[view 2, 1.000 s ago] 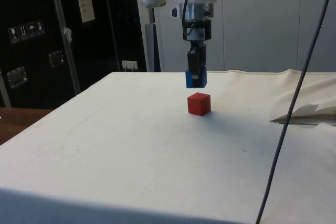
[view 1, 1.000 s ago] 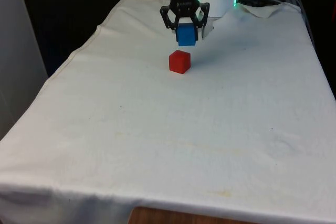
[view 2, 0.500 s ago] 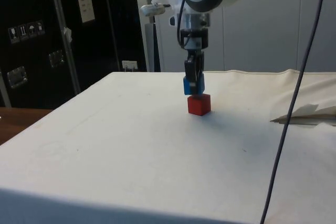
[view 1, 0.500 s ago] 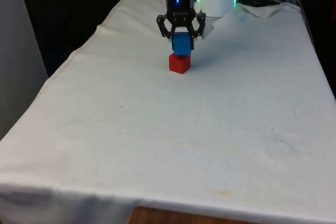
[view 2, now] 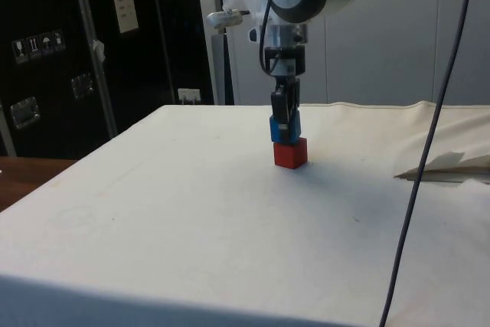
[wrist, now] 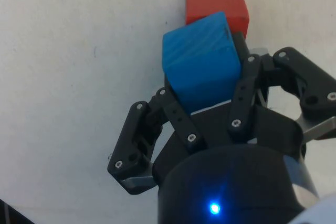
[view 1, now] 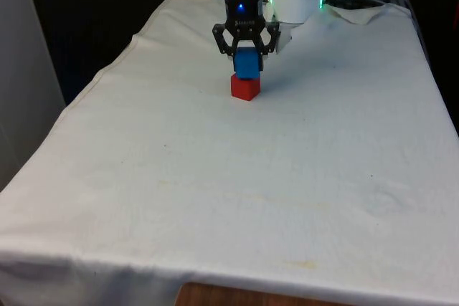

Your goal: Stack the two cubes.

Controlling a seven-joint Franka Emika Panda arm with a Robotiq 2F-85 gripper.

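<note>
Toward the counter's (view 1: 215,198) far end, my hand (view 1: 246,54) points straight down from my arm, fingers closed on the blue cube (view 1: 246,64). That cube sits on top of the red cube (view 1: 245,88), about midway across the front view.

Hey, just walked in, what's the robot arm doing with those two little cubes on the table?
The arm is stacking them. Its gripper is shut on the blue cube and has it right on top of the red cube, which sits on the white cloth. In the side view the blue cube looks to be touching the red one, turned a little against it. It has not been let go yet.
</note>
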